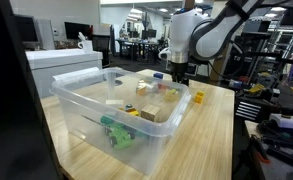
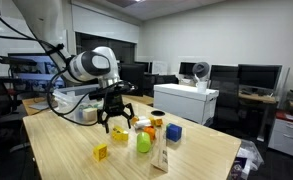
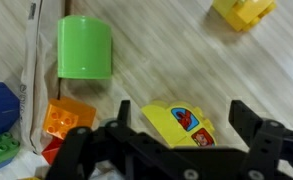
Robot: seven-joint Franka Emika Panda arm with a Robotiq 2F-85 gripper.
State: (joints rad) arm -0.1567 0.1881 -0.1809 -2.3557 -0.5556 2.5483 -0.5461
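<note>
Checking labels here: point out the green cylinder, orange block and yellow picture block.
green cylinder (image 3: 84,47), wrist view, middle of its side.
orange block (image 3: 68,118), wrist view, its top.
yellow picture block (image 3: 176,122), wrist view, its middle.

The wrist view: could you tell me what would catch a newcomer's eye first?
The open gripper hangs over a yellow picture block on the wooden table, with a finger on either side of it. A bright green cylinder sits just beyond, and an orange block is close to one finger.
</note>
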